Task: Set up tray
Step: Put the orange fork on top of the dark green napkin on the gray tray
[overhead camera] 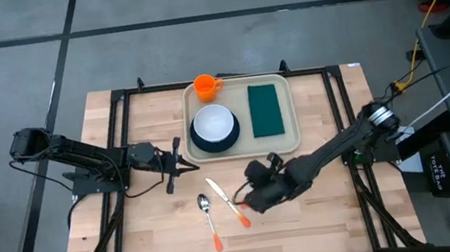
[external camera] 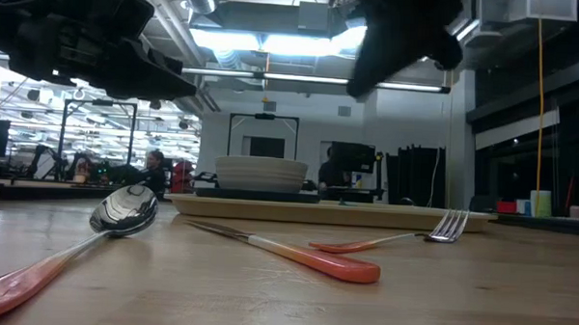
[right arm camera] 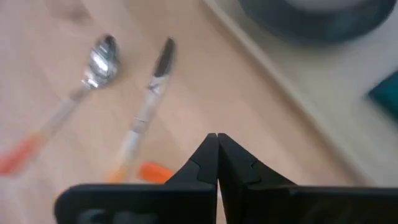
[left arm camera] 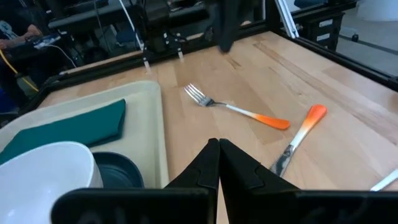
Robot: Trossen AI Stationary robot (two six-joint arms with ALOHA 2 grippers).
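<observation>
The tray (overhead camera: 245,148) lies on the far middle part of the wooden worktop (overhead camera: 160,230), its long side running across. On it stand a white bowl (overhead camera: 213,124) set in a dark plate (overhead camera: 202,149) on the left half, a dark green napkin (overhead camera: 265,109) lying flat on the right half, and an orange cup (overhead camera: 205,85) at the far rim near the left corner.

The left pincer (overhead camera: 184,158) hangs in the air by the tray's near-left corner, its tips pointing toward the tray. Its two dark fingers (left arm camera: 214,163) are pressed together with nothing between them. In the left wrist view the tray's rim runs close along one side of the closed tips, with the bowl and napkin just beyond it.

The right pincer (overhead camera: 251,201) hangs over the bare worktop on the near side of the tray, a little apart from the tray's near edge and below its middle. Its fingers (right arm camera: 214,158) are also pressed together and empty. In the right wrist view the tray's near rim and the dark plate lie ahead of the tips.

Three pieces of orange-handled cutlery lie on the worktop in front of the tray: a spoon (overhead camera: 209,219) to the left, a knife (overhead camera: 224,199) next to it, and a fork (left arm camera: 236,109) close under the right pincer, mostly hidden by it in the high view.
</observation>
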